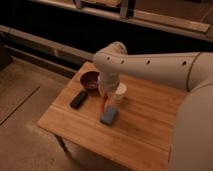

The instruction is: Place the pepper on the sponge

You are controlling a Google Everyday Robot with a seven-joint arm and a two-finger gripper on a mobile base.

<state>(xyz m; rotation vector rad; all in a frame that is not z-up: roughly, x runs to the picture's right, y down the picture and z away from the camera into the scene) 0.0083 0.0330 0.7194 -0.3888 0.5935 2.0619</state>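
The blue sponge (109,116) lies near the middle of the wooden table (145,125). Just above its left end hangs the slim red-orange pepper (103,104), pointing downward. My gripper (104,95) reaches down from the white arm and is shut on the pepper's upper end. Whether the pepper's tip touches the sponge I cannot tell.
A dark red bowl (90,80) stands at the table's back left, and a white cup (120,93) sits right behind the gripper. A flat black rectangular object (78,99) lies left of the sponge. The table's front and left edges drop to the concrete floor.
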